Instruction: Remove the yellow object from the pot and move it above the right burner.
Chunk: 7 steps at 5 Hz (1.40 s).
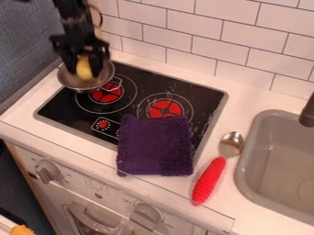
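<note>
Pincer (84, 69) closed on the yellow object (85, 69), upper left of frame | its long axis stands near-upright between your fingertips, at the pot (69, 80) | right burner (164, 108) lies lower right; you'll likely need to lift clear first

From the view's centre: cloth (156, 147) at six o'clock, its near end on the counter (255, 94); spoon (208, 181) between four and five, handle towards seven; sink (276, 137) at four; tap (308, 112) at three; knob (47, 172) at eight.
</note>
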{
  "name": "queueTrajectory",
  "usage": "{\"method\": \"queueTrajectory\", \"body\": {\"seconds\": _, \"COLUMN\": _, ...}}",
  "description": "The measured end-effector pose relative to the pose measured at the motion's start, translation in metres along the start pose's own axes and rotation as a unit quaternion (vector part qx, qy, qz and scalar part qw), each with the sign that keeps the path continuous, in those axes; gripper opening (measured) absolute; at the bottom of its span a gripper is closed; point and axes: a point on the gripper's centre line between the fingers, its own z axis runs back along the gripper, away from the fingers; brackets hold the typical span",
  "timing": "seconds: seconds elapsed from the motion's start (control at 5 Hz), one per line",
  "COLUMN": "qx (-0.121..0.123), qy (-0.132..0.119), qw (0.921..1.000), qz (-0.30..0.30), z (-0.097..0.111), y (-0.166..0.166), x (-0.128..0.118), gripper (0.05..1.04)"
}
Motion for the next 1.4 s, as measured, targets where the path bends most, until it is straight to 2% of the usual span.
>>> {"method": "queueTrajectory", "body": {"seconds": 0.2, "qx": 0.001, "qy": -0.036, "qw": 0.9993, "qz": -0.011, "z": 0.029, "y": -0.007, "x": 0.007, "gripper": 0.674}}
{"method": "queueTrajectory", "body": {"seconds": 0.4, "qx": -0.01, "qy": -0.055, "qw": 0.9977, "qz": -0.038, "z": 0.046, "y": -0.031, "x": 0.007, "gripper": 0.674}}
{"method": "queueTrajectory", "body": {"seconds": 0.6, "qx": -0.034, "qy": -0.06, "qw": 0.9948, "qz": -0.075, "z": 0.053, "y": -0.063, "x": 0.004, "gripper": 0.674}}
{"method": "queueTrajectory", "body": {"seconds": 0.8, "qx": -0.046, "qy": -0.056, "qw": 0.9843, "qz": -0.161, "z": 0.055, "y": -0.121, "x": 0.0, "gripper": 0.674}}
{"method": "queueTrajectory", "body": {"seconds": 1.0, "qx": -0.082, "qy": -0.05, "qw": 0.9718, "qz": -0.216, "z": 0.044, "y": -0.17, "x": -0.008, "gripper": 0.674}}
{"method": "queueTrajectory", "body": {"seconds": 1.2, "qx": -0.099, "qy": -0.033, "qw": 0.965, "qz": -0.241, "z": 0.026, "y": -0.194, "x": -0.01, "gripper": 0.674}}
{"method": "queueTrajectory", "body": {"seconds": 1.4, "qx": -0.103, "qy": -0.016, "qw": 0.9608, "qz": -0.257, "z": 0.009, "y": -0.202, "x": -0.016, "gripper": 0.674}}
